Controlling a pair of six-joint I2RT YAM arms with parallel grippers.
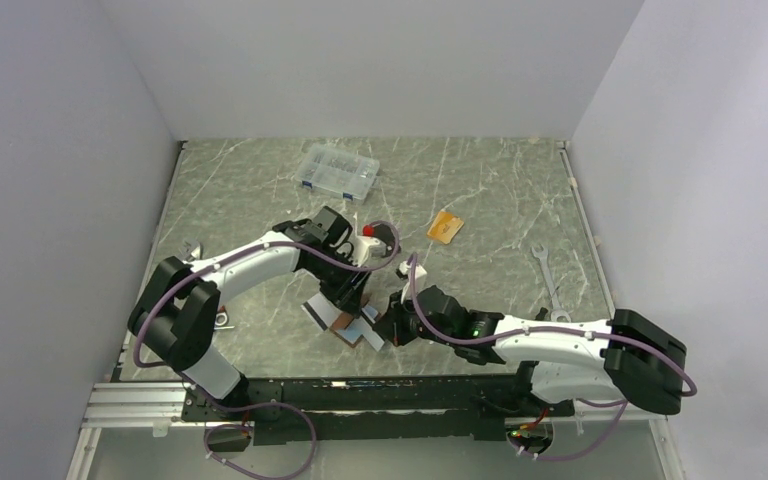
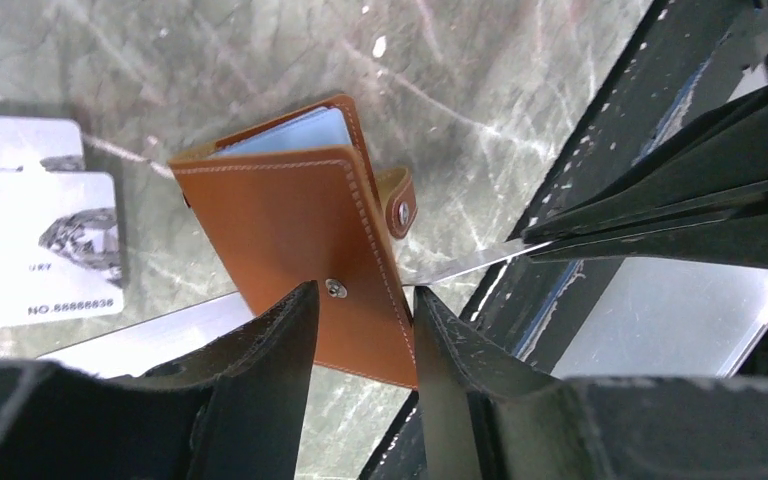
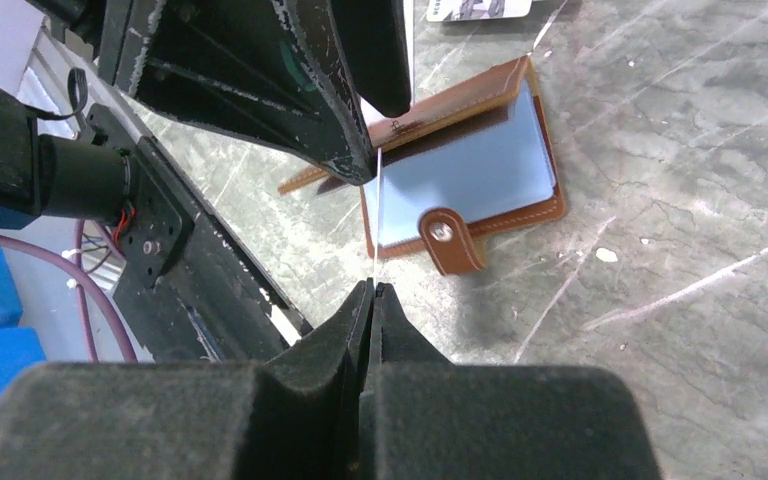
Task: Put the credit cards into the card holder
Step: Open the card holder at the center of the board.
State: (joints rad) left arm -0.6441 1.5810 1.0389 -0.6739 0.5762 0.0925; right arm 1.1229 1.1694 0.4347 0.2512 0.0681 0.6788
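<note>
The brown leather card holder (image 2: pixel 295 225) lies on the table with its cover partly lifted, showing silvery-blue sleeves (image 3: pixel 465 170); it also shows in the top view (image 1: pixel 341 325). My left gripper (image 2: pixel 360 295) is open, its fingertips astride the cover's corner by the snap stud. My right gripper (image 3: pixel 372 285) is shut on a silver credit card (image 3: pixel 376 215) held edge-on, its far edge at the holder's open side beside the left fingers. Two silver cards (image 2: pixel 35 240) lie left of the holder, and another (image 2: pixel 150 340) lies partly under it. An orange card (image 1: pixel 446 227) lies further back.
A clear compartment box (image 1: pixel 338 172) sits at the back. A wrench (image 1: pixel 548 275) lies on the right. A small red object (image 1: pixel 368 230) shows behind the left wrist. The black base rail (image 2: pixel 610 200) runs along the table's near edge, close to both grippers.
</note>
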